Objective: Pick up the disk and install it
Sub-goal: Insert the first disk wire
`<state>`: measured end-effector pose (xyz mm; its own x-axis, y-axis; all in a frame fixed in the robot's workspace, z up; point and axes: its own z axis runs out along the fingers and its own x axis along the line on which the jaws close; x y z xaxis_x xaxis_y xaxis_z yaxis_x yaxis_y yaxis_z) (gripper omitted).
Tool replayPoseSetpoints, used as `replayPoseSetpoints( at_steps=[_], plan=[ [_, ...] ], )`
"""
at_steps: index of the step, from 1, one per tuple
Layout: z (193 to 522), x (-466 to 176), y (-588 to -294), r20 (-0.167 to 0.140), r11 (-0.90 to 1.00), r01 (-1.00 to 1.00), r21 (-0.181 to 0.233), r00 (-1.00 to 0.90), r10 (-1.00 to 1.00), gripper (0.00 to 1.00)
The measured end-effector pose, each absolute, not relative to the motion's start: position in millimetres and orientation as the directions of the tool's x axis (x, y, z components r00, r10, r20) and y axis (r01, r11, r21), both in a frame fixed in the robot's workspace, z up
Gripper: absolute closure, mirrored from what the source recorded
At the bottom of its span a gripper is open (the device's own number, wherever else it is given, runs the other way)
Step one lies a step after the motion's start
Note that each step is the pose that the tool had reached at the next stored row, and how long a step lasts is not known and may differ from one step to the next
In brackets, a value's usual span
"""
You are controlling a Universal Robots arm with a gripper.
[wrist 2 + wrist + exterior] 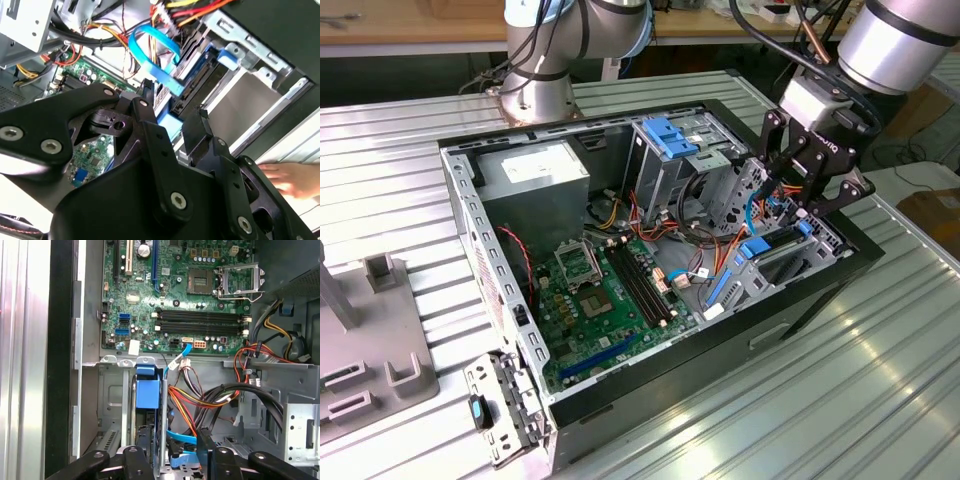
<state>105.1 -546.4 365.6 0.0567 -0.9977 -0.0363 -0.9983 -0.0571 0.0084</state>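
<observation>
My gripper (802, 195) hangs over the drive bay (111, 405) at the exterior view's right end of the PC case (800, 310). Jaws are apart, not clamped on anything I can see. The disk (148, 392) sits on edge in the bay, light-blue bracket facing me, btwn my fingers (150, 107). A blue SATA cable (152, 47) loops just beside it. The motherboard (605, 290) lies further left. A person's hand (292, 180) is outside the case.
</observation>
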Motion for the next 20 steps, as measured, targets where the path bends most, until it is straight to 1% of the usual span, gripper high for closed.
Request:
replayPoseSetpoints(
  at_steps=[3,16,17,18,19,20],
  plan=[
    [365.7,117.6,-546.3,-0.036,-0.057,-0.998,0.010,0.057,-0.998,0.50],
    [358.0,118.8,-550.2,-0.034,-0.056,-0.998,0.011,0.056,-0.998,0.50],
    [358.0,118.8,-550.2,-0.034,-0.056,-0.998,0.011,0.056,-0.998,0.52],
    [358.0,118.8,-550.2,-0.034,-0.056,-0.998,0.011,0.056,-0.998,0.58],
    [357.9,118.8,-550.2,-0.034,-0.056,-0.998,0.011,0.056,-0.998,0.58],
    [357.9,118.8,-550.2,-0.034,-0.056,-0.998,0.011,0.056,-0.998,0.64]
  ],
)
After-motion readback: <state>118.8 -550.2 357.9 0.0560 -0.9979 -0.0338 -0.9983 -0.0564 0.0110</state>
